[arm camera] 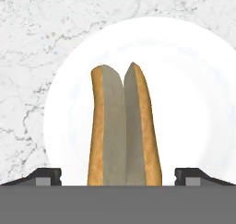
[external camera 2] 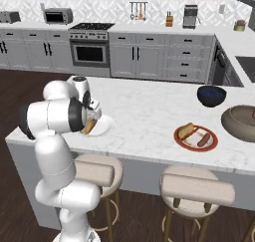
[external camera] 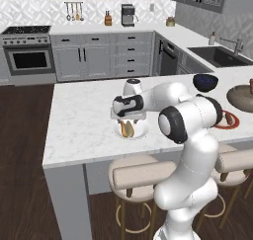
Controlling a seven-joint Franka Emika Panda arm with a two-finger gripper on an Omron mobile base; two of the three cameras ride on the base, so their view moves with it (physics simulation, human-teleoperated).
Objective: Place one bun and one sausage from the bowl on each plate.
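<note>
With its jaws spread wide, the end effector (arm camera: 118, 174) straddles the bun (arm camera: 123, 131) on the white plate (arm camera: 193, 103); lifting off-line could drag it off.

We find no readable text, label, brand, number or sign on anything in these kitchen views
</note>
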